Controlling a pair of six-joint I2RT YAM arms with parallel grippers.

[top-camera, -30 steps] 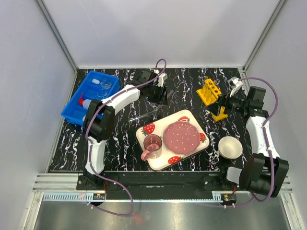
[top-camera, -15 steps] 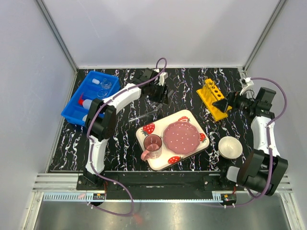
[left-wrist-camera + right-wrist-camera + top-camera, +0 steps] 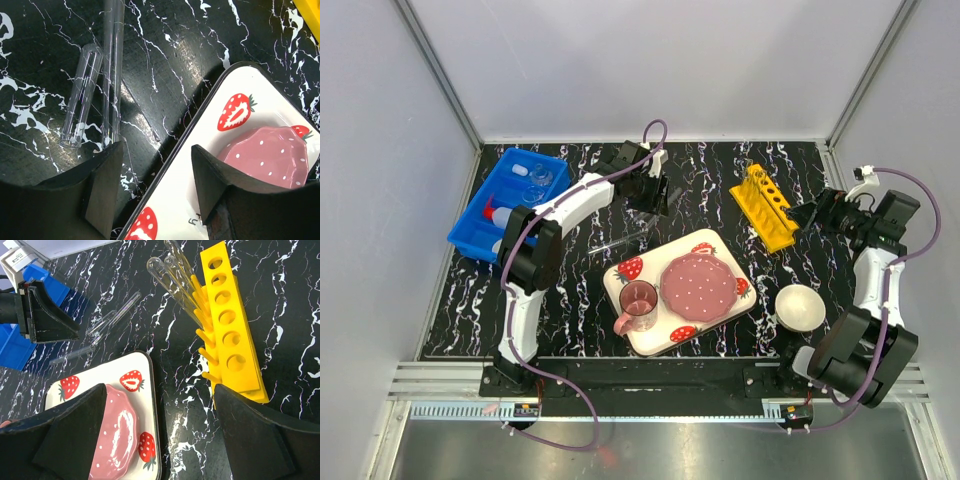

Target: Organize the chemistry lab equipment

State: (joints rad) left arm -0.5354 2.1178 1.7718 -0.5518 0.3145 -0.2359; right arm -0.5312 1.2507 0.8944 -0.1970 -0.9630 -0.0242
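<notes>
The yellow holed rack (image 3: 766, 206) stands at the back right; in the right wrist view (image 3: 231, 325) clear tubes (image 3: 172, 275) lean out of its far end. My right gripper (image 3: 804, 215) is open and empty just right of the rack, not touching it (image 3: 160, 430). Three loose thin tubes (image 3: 82, 97) (image 3: 620, 240) lie on the black table left of the tray. My left gripper (image 3: 650, 195) is open and empty above them (image 3: 155, 185). Clear glassware (image 3: 535, 180) and the white squeeze bottle with red spout (image 3: 498, 215) lie in the blue bin (image 3: 470, 232).
The strawberry-print tray (image 3: 652, 342) holds a pink plate (image 3: 700, 283) and a pink cup (image 3: 638, 300) at the front centre. A white bowl (image 3: 800, 307) sits to its right. Grey walls close in the table on three sides.
My right gripper has drawn back from the yellow rack to the right. The rack has not moved. The left arm has barely moved.
</notes>
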